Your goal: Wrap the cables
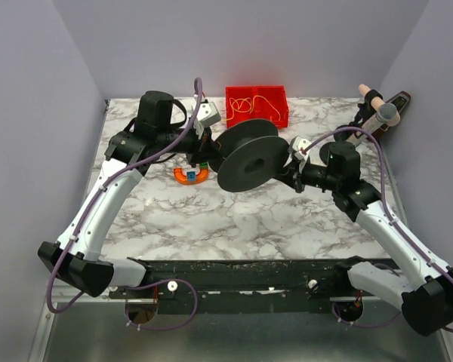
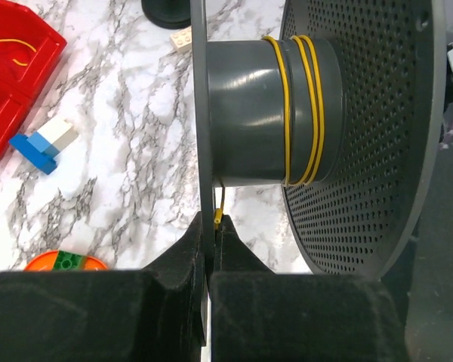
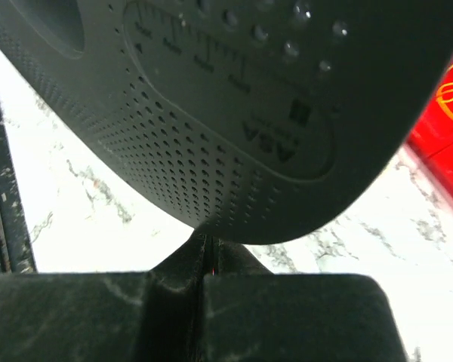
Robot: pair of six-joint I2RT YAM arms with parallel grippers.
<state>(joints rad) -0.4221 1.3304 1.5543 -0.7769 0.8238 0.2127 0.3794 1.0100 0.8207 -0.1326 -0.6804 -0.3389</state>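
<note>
A black spool (image 1: 249,154) lies on its side above the marble table, between both arms. A thin yellow cable (image 2: 306,113) runs a few turns round its grey hub (image 2: 249,113). My left gripper (image 2: 211,226) is shut on the edge of the thin flange (image 2: 198,113), with the cable's yellow end (image 2: 218,217) pinched beside it. My right gripper (image 3: 209,240) is shut, with its fingertips at the rim of the perforated flange (image 3: 234,151); I cannot tell whether they hold it. More loose cables (image 1: 241,105) lie in the red bin (image 1: 275,113).
An orange and green piece (image 1: 190,175) lies on the table under the left wrist. A blue and white brick (image 2: 45,143) sits near the red bin (image 2: 7,75). A grey-headed tool (image 1: 385,113) rests at the far right. A black rail (image 1: 249,275) runs along the near edge.
</note>
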